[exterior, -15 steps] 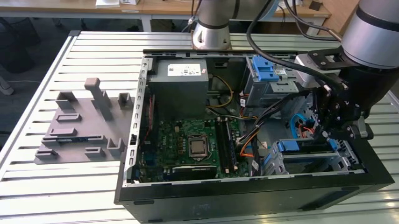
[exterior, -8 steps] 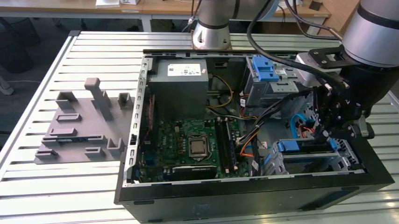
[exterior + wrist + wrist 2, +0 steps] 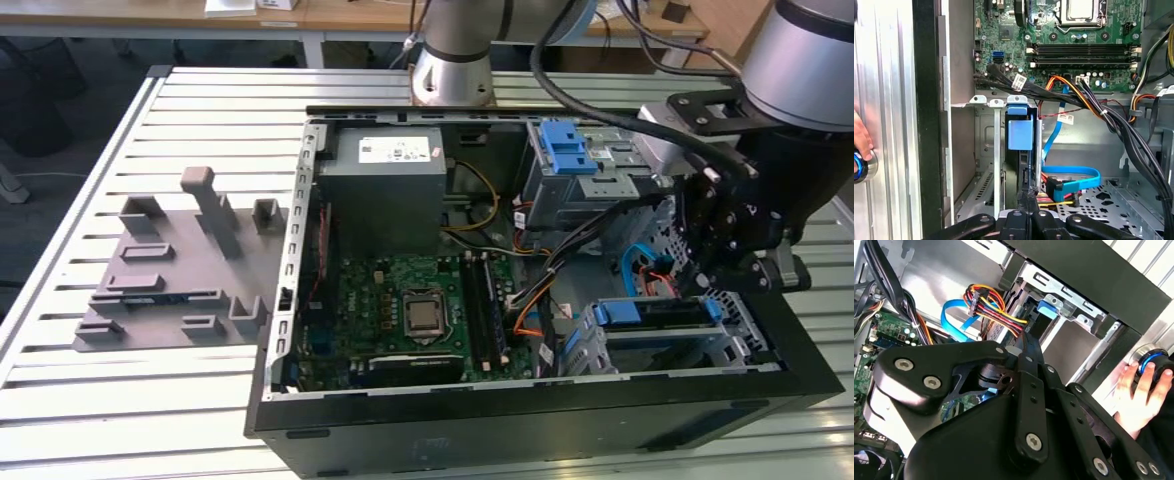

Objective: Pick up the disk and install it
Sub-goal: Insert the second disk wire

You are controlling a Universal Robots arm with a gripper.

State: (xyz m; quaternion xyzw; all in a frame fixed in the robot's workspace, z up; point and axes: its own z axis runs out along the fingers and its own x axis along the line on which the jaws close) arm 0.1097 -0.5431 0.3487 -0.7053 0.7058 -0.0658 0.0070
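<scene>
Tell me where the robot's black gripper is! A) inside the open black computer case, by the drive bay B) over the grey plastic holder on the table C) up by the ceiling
A: the gripper reaches into the open black computer case, by the metal drive bay.

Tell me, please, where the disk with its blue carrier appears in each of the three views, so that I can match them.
Exterior view: the disk sits in the drive cage at the case's front corner, on the exterior view's right.
First wrist view: the disk stands edge-on in the cage, blue tab towards the camera.
Second wrist view: the disk's blue tab shows inside the cage.
Shared landmark: the blue flat cable beside the cage.
</scene>
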